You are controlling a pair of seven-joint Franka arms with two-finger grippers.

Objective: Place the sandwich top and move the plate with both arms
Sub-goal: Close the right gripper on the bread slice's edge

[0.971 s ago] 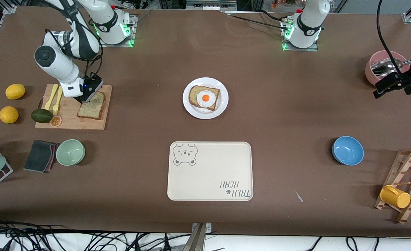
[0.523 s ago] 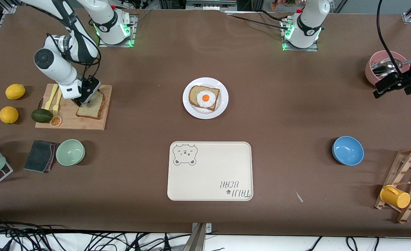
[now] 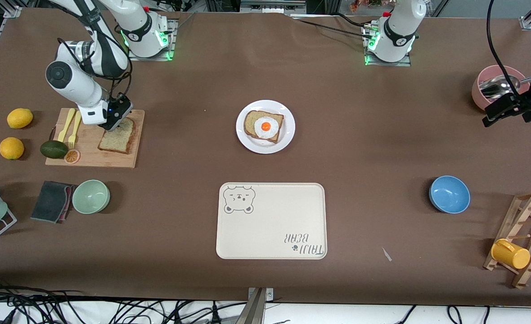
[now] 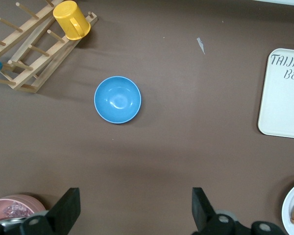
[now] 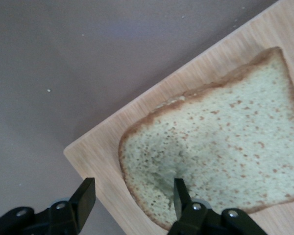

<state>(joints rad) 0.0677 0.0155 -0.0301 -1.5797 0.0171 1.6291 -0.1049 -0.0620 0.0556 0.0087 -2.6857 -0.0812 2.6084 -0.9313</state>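
The right gripper is seen with its jaws parted, nothing gripped between them: one finger is set over the crust edge of the sandwich top, the other over the corner of the wooden cutting board; whether the slice is touched cannot be told. In the front view the right gripper is placed low over the edge of the sandwich top that lies farthest from the front camera, and the slice is laid flat on the cutting board, toward the right arm's end of the table. On the same board a yellow fork and knife and an orange slice are found, with an avocado at its edge and two lemons just beside. The plate is set near the middle of the table, well apart from the board, and a bread slice with a fried egg is carried on it. The cream tray is placed nearer to the front camera than the plate. The left gripper is held with its jaws spread wide and empty, high over the left arm's end of the table, where that arm waits; beneath it a blue bowl, a pink bowl and a wooden rack with a yellow mug are seen.
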